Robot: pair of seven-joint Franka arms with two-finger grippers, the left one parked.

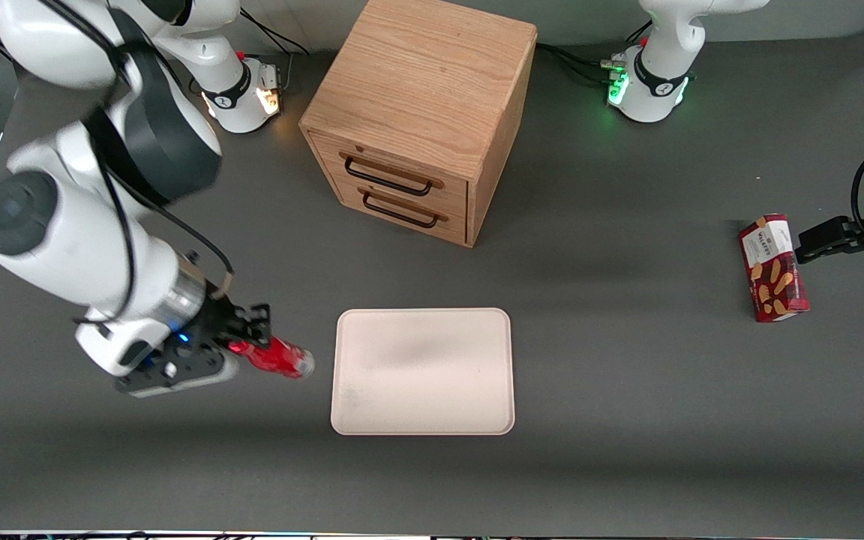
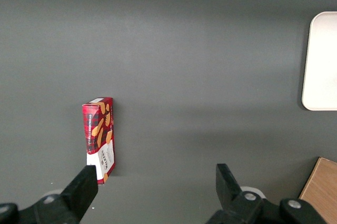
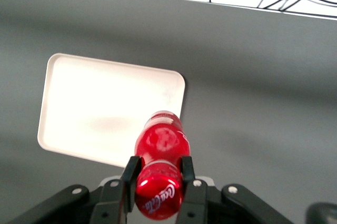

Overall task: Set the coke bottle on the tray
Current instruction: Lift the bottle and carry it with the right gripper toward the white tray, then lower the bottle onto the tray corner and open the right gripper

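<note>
My right gripper is shut on the coke bottle, a slim glossy red bottle with a red cap and silvery base. It holds the bottle by the neck, tilted, above the table beside the tray's short edge at the working arm's end. In the right wrist view the fingers clamp just below the cap of the bottle, whose body hangs over the tray's corner. The tray is pale beige, flat and bare; it also shows in the right wrist view and partly in the left wrist view.
A wooden drawer cabinet with two drawers stands farther from the front camera than the tray. A red snack box lies toward the parked arm's end of the table and also shows in the left wrist view.
</note>
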